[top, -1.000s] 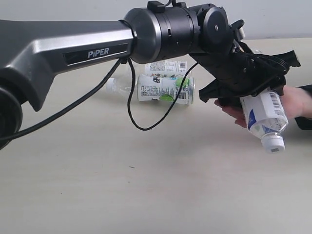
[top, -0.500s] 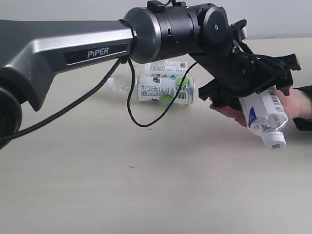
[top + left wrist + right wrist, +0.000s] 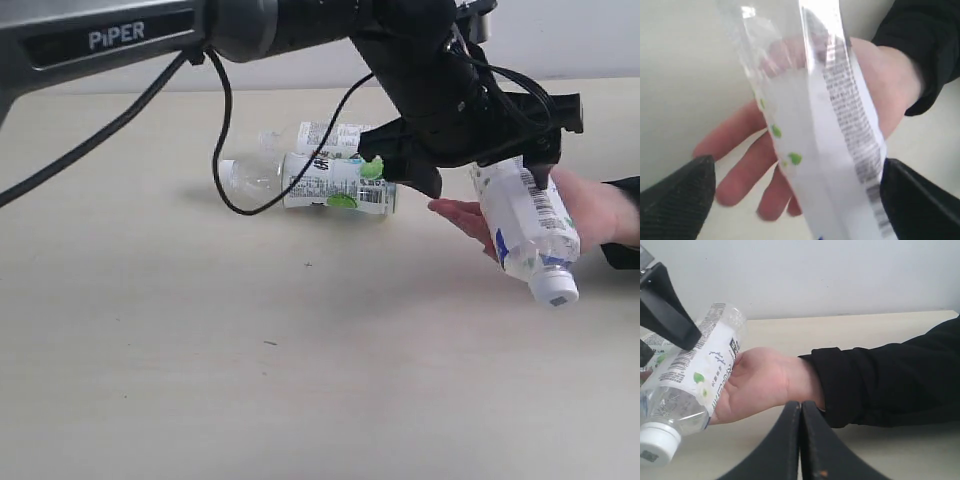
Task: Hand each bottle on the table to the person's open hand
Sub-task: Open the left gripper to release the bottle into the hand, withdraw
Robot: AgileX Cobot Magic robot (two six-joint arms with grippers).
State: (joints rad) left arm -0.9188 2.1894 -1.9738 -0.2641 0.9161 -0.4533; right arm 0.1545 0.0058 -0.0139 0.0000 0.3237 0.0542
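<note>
A clear white-labelled bottle (image 3: 527,224) with a white cap lies tilted, cap down, across the person's open hand (image 3: 592,206) at the right. My left gripper (image 3: 482,178) hovers just above it, reaching across the middle, open with its jaws spread wide. In the left wrist view the bottle (image 3: 830,135) rests on the palm (image 3: 740,145) between the spread fingertips (image 3: 685,192). The right wrist view shows the same bottle (image 3: 695,370) on the hand (image 3: 760,382), with my right gripper (image 3: 801,410) shut and empty. Two more white-labelled bottles (image 3: 335,180) (image 3: 335,135) lie on the table (image 3: 200,380). The pink bottle is out of view.
The person's black sleeve (image 3: 890,380) runs in from the right edge. A black cable (image 3: 225,150) hangs in a loop from the left arm over the two lying bottles. A pale wall (image 3: 815,275) stands behind the table.
My left gripper has opened and risen, leaving the bottle on the person's palm. The arm has lifted towards the top of the exterior view.
</note>
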